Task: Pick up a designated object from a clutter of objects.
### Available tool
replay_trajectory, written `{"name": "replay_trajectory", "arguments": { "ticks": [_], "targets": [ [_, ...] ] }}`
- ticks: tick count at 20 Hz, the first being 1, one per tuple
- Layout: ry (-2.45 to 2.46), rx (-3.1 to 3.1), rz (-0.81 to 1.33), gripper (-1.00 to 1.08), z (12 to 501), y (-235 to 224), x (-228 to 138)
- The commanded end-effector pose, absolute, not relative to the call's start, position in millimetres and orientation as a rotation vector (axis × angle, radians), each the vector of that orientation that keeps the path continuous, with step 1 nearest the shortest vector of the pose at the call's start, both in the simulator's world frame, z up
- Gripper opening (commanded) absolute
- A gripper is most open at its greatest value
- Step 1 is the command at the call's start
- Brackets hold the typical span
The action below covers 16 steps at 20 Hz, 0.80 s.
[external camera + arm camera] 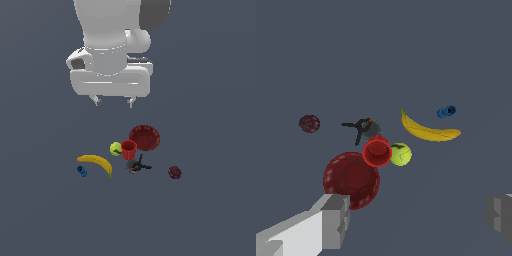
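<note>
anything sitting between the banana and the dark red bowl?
Yes: the yellow-green ball and red cup sit between the banana and the dark red bowl. Both views show it; the cup is right beside the ball.

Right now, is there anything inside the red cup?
The wrist view looks into the red cup: only its red inner wall shows, nothing inside. The deepest part of the bottom is hidden by the rim.

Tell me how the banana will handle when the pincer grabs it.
The banana looks rigid, so it probably won't flop. Its curve may let it pivot if pinched off-centre. Lying flat, apart from the ball, it seems unlikely to roll. The pincer hangs open above.
</note>
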<state>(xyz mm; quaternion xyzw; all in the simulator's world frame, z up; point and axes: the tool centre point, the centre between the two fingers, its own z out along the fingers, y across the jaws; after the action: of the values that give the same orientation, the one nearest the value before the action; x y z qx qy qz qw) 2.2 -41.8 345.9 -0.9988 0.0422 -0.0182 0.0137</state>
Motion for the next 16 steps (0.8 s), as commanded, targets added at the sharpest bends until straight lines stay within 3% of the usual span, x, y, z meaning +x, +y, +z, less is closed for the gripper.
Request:
{"name": "replay_trajectory", "arguments": {
  "ticks": [1,16],
  "targets": [
    [0.131,-3.11,-0.056,1.0,345.8,-41.6,2.2],
    [-0.125,-3.149,-0.04,1.0,308.8,-61.1,18.2]
  ]
}}
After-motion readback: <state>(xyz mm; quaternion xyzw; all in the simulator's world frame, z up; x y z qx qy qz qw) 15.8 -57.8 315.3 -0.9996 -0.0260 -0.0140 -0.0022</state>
